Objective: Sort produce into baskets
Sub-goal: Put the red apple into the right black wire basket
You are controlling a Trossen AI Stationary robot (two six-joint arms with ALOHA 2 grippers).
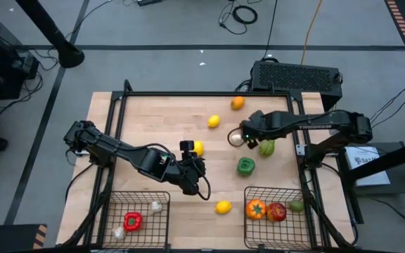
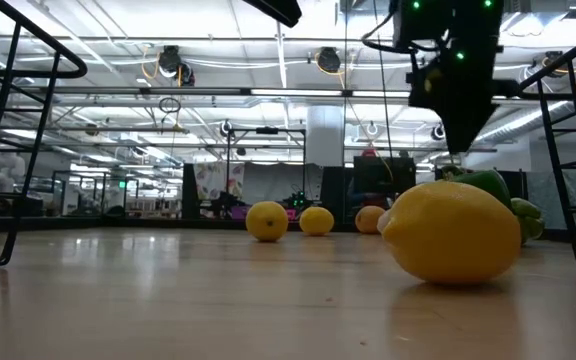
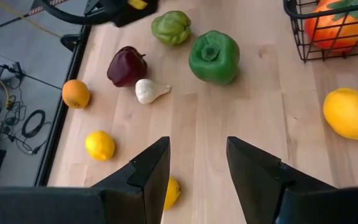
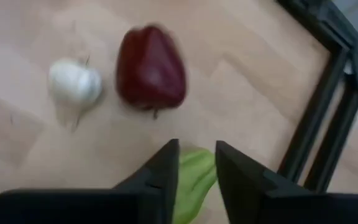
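From above, the pale wooden tabletop [image 1: 188, 112] carried two square black wire-mesh baskets along its near edge. The left basket [image 1: 162, 223] held a red pepper [image 1: 132, 221] and two white garlic bulbs [image 1: 156, 206]; the right basket [image 1: 253, 228] held an orange tomato [image 1: 256, 209], a red apple [image 1: 277, 211] and a small green piece at its corner.

The left end effector [image 1: 186, 147] sat near the middle of the tabletop, just beside a yellow lemon [image 1: 198, 147]. Only its wrist camera showed the state: the two dark fingers [image 3: 151, 171] stood apart with bare wood between them, holding nothing, that lemon [image 3: 171, 191] partly hidden behind one finger. The same view showed a dark red pepper [image 3: 127, 66], a loose white garlic bulb [image 3: 148, 91], a light green pepper [image 3: 171, 27], a dark green bell pepper [image 3: 214, 57] and an orange [image 3: 76, 94].

The right end effector [image 1: 245, 133] hung over the far right cluster, hiding the dark red pepper from the overhead camera. Its wrist view showed the fingers [image 4: 166, 174] slightly parted above the light green pepper [image 4: 194, 180], not closed on it, with the dark red pepper [image 4: 150, 67] and garlic bulb [image 4: 74, 81] just beyond.

The table-level view was dominated by a second lemon [image 2: 452, 231], which lay between the baskets in the overhead picture [image 1: 223, 207]; behind it stood two more yellow lemons [image 2: 267, 221] and the right arm's end effector [image 2: 463, 130] above the green peppers.
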